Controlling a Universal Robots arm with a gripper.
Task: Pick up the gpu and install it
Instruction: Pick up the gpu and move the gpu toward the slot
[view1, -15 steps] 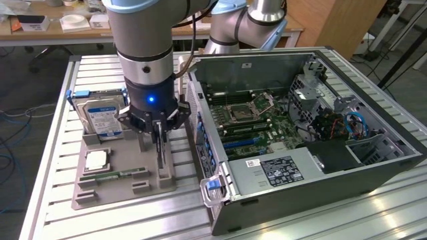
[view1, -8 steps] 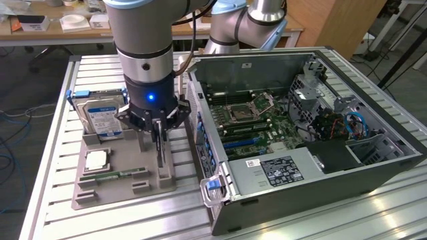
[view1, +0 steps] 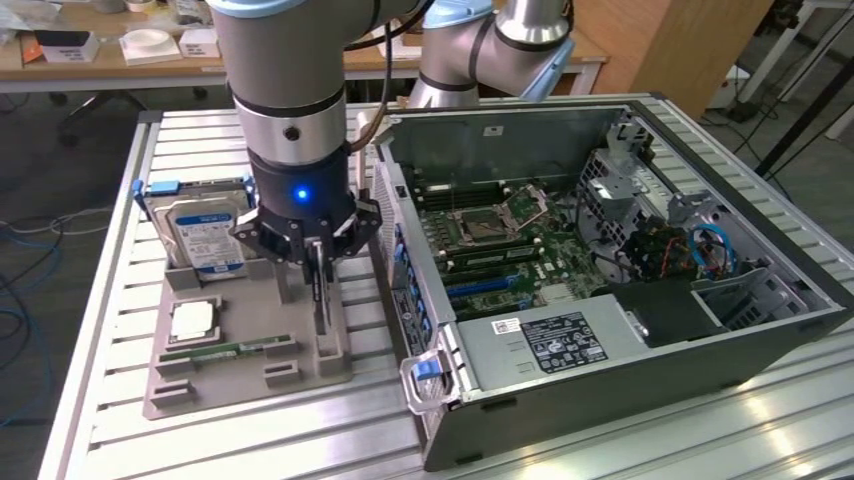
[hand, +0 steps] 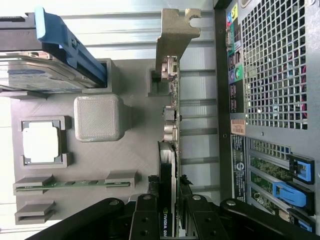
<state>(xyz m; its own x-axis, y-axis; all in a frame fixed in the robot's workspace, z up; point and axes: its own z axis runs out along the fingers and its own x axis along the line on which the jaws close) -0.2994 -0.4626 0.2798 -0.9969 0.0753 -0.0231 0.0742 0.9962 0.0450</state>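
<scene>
The gpu (view1: 320, 300) hangs on edge over the side of the grey parts holder (view1: 254, 375) nearest the computer, its lower edge clear of the holder. In the wrist view the gpu (hand: 170, 125) appears as a thin strip with its silver bracket (hand: 176, 30) at the far end. My gripper (view1: 316, 262) hangs straight down over it, and the black fingers (hand: 151, 207) press on both faces of the card. My gripper (hand: 168, 200) is shut on the gpu. The open computer case (view1: 601, 250) lies beside the holder, motherboard (view1: 507, 240) exposed.
The holder (hand: 135, 150) carries a silver hard drive (view1: 200, 235) with a blue caddy, a square processor (view1: 194, 320) and a green memory stick (view1: 227, 350). The case's rear panel (hand: 270, 65) runs close beside the card. A power supply (view1: 561, 340) fills the case's near end.
</scene>
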